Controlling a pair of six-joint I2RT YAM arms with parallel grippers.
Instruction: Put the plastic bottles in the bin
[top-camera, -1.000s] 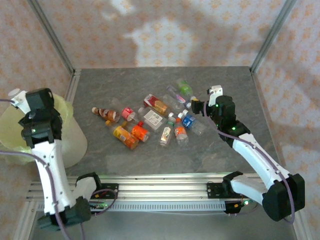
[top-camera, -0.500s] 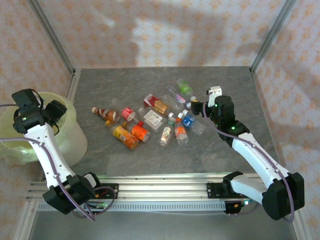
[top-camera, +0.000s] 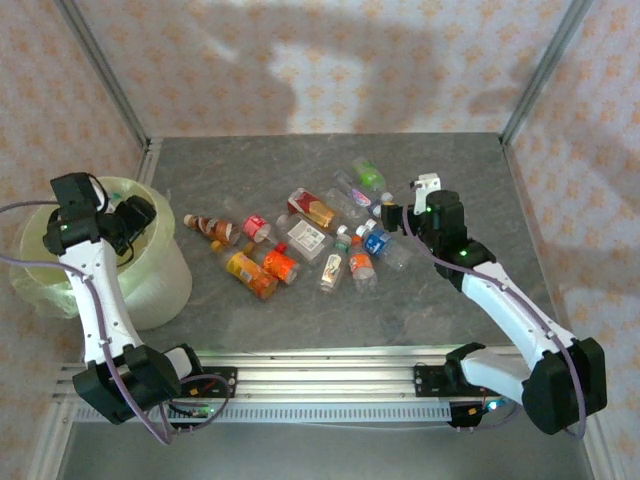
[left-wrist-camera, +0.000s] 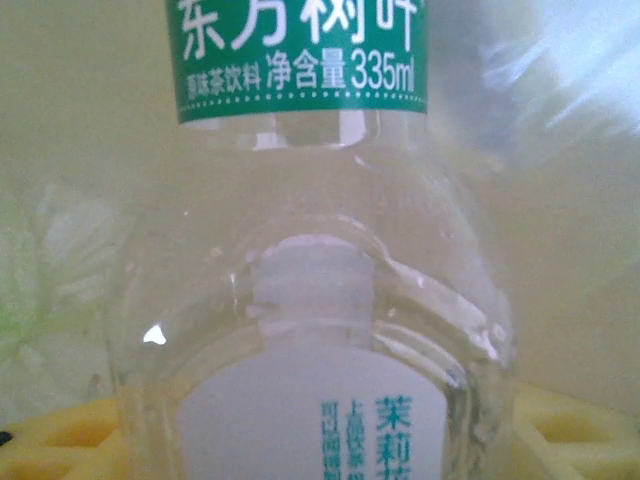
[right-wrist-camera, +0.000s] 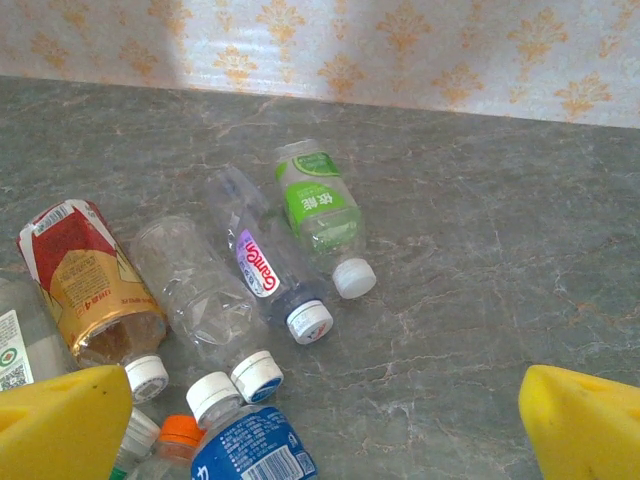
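my left tool (top-camera: 132, 216) hangs over the mouth of the bin (top-camera: 165, 285), which stands at the left side of the desk (top-camera: 240, 165). in its wrist camera a clear bottle with a green label (left-wrist-camera: 305, 230) sits right up against the lens, flanked by the yellow pads (left-wrist-camera: 60, 445), with the pale bag liner behind it. i cannot tell whether the pads are clamping it or not. my right tool (top-camera: 398, 214) hovers over the right end of the loose bottles (top-camera: 310, 240) lying mid-desk, well apart from the bin. its fingers (right-wrist-camera: 585, 415) are spread wide with nothing between them. below it lie a lime-labelled bottle (right-wrist-camera: 318, 205), a purple-labelled bottle (right-wrist-camera: 268, 265) just left of that, a red-and-gold bottle (right-wrist-camera: 85, 285) further left, and a blue-labelled bottle (right-wrist-camera: 248, 445) nearest the lens.
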